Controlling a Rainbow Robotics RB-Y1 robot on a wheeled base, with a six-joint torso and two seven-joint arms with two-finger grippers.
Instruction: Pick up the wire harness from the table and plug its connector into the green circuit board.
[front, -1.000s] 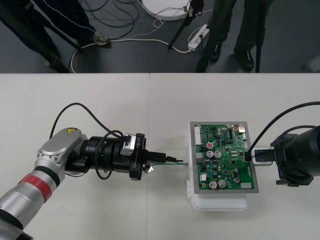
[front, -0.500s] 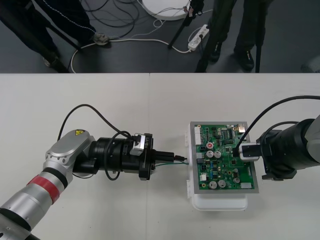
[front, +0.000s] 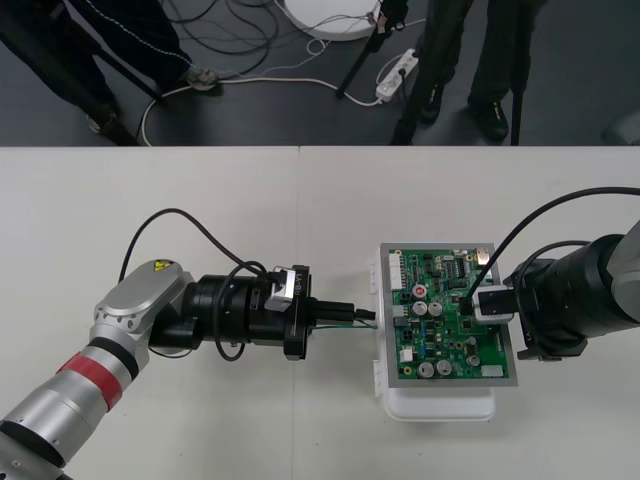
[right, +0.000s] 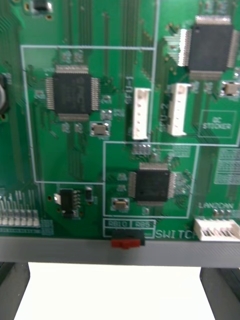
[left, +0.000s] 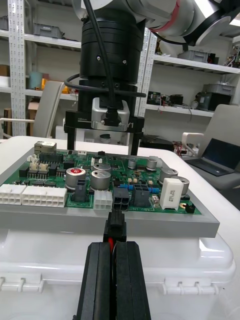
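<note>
The left gripper (front: 355, 316) lies low over the table (front: 200, 220), just beside the green circuit board (front: 455, 345), on the board's side toward the robot's left. Its two black fingers (left: 100, 280) are squeezed close together and hold the harness (left: 111, 243) between them. A red wire shows in the thin gap. The small black plug (left: 115, 226) sticks out past the fingertips and points at the board. It sits right at the board's grey edge, in line with a small black connector (left: 120, 199) on the board, but I cannot tell if it is in. The board rests on a white base (front: 440, 405). Across the board from the plug, the right gripper (front: 472, 300) hangs just beyond the board's far edge with its fingers wide apart, holding nothing.
</note>
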